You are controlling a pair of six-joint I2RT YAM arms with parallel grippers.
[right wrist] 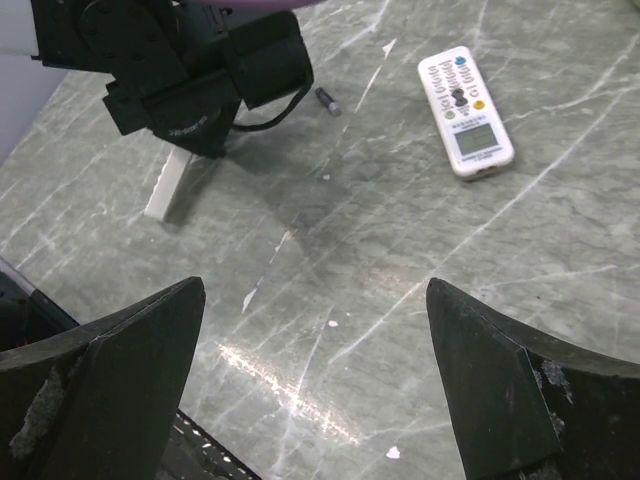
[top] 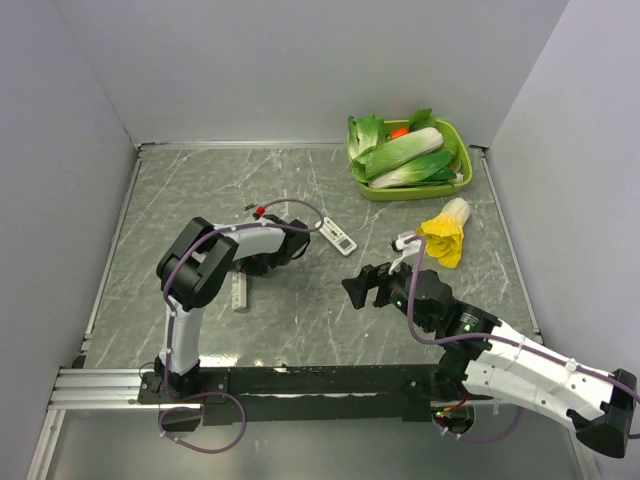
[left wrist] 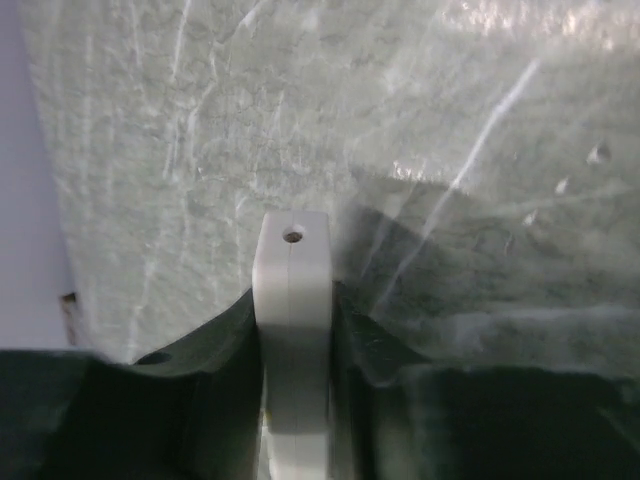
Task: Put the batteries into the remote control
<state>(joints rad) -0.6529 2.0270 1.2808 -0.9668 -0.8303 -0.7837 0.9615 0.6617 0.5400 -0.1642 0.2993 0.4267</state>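
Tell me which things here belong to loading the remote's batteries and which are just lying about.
Job: slim white remote control, gripped in the left claw; small dark cylinder, likely a battery. No second battery visible.
Lying about: wider remote with coloured buttons; green basket of leafy vegetables; loose yellow-leaved cabbage.

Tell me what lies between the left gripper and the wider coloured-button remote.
A small dark battery lies there on the table, shown in the right wrist view.

The left gripper (top: 243, 270) points down, pinched onto the remote control (top: 238, 296), while the right gripper (right wrist: 315, 300) hovers with jaws spread wide.
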